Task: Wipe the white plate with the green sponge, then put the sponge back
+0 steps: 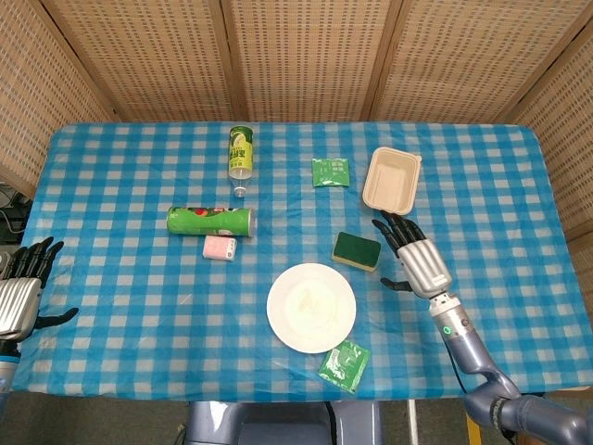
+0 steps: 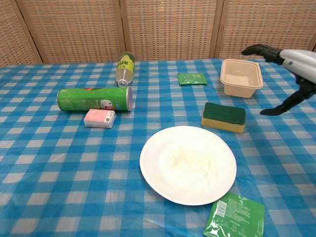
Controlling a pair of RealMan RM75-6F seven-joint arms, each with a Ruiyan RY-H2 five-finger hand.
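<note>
Now the sponge (image 1: 357, 250) lay flat on the cloth, green side up, just beyond the plate (image 1: 311, 307) on its far-right side, not touching it. R hand (image 1: 415, 261) was just to the sponge's right, off it, fingers spread and holding nothing; chest view showed only part of it at the frame edge. So sponge sat to the left of R hand, near, w/ its long axis running roughly left-right, slightly tilted. L hand (image 1: 20, 295) was at the far left table edge, fingers apart, empty, well apart from everything. R hand clearly the nearer one. Plate looked faintly smeared in the middle, can't tell if fully wiped. Judgement: sponge seemed set down, task prob near done; whether that's its home spot, can't tell.
</note>
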